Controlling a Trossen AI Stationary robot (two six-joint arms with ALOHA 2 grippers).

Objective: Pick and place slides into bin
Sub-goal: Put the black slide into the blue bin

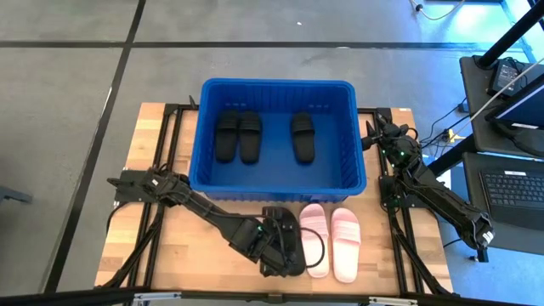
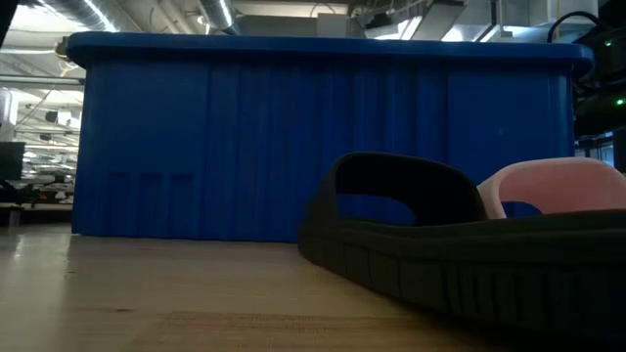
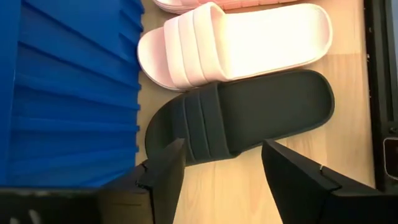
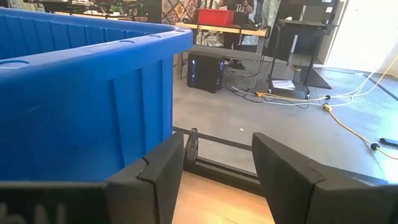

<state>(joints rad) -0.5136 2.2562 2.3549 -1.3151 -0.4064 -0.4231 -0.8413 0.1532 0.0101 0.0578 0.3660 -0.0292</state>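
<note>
High view: three black slides (image 1: 239, 136) are sat inside the bin (image 1: 276, 180) at upper centre. Left gripper (image 3: 221, 177) is spread over a fourth black slide (image 3: 249, 115) beside two pink slides (image 1: 331, 240). Right gripper (image 4: 214, 168) is parked open at the bin's right.

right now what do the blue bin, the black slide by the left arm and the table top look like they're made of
The large bright-blue ribbed bin looks like moulded plastic: uniform colour, slight sheen, ribbed walls and rolled rim. The matte black slide sandal under the left gripper seems foam or soft rubber: dull, one-piece, grooved strap, though the look leaves it open. The pale wooden table top shows plank seams and grain, likely sealed wood.
</note>
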